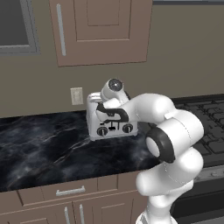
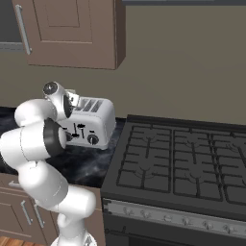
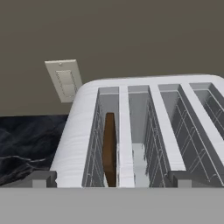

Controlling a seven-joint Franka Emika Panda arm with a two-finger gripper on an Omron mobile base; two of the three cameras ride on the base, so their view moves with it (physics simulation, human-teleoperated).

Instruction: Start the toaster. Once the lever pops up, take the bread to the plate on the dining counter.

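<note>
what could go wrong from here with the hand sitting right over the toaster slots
1. The open gripper hovers over the toaster top, while the levers are low on its front; pressing down here would likely miss them.
2. The bread stands on edge deep in the leftmost slot, between wire guides, so a finger could catch on the slot wall.
3. The toaster sits beside the stove; a hard push might slide it on the counter.

**Lighting and Picture Quality**

Illumination is even, diffuse and moderately dim; no distinct source is identifiable. Shadows are soft and faint. The white arm (image 1: 175, 144) shows smooth shading without hard glare. The black counter (image 1: 39, 144) carries pale veining, not reflections. All views are slightly soft and low in resolution. Edge distortion is not evident.
</note>
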